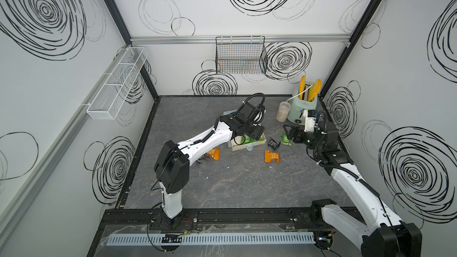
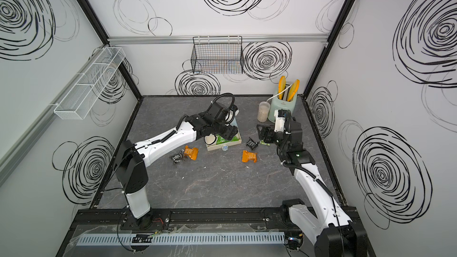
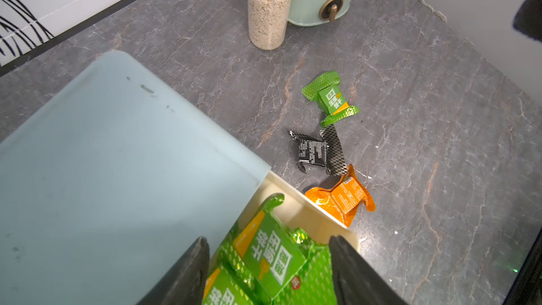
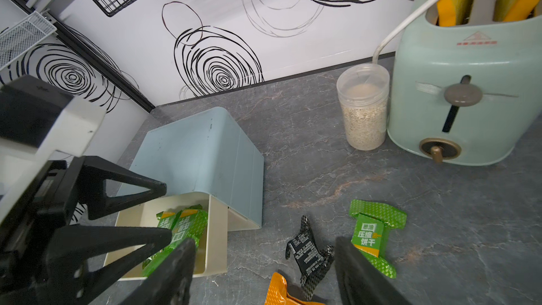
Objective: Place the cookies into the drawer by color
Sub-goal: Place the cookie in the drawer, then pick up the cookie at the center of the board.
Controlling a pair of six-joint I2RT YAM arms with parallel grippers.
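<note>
Left hand (image 3: 267, 239), spread empty, hangs over green cookies (image 3: 272, 259) in the drawer (image 3: 305, 215); right hand (image 4: 264, 242), parted, beside a likely light, crinkly green packet (image 4: 368, 234): pinch its middle.

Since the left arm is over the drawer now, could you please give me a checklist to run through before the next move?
1. Left gripper open above the drawer: ok.
2. Only green cookies show in that drawer: ok.
3. Right gripper open and empty: ok.
4. Loose green cookie lies outside the drawer, close to the right gripper: ok.
5. Its wrapper clear of the black cookie beside it: cannot tell.
</note>
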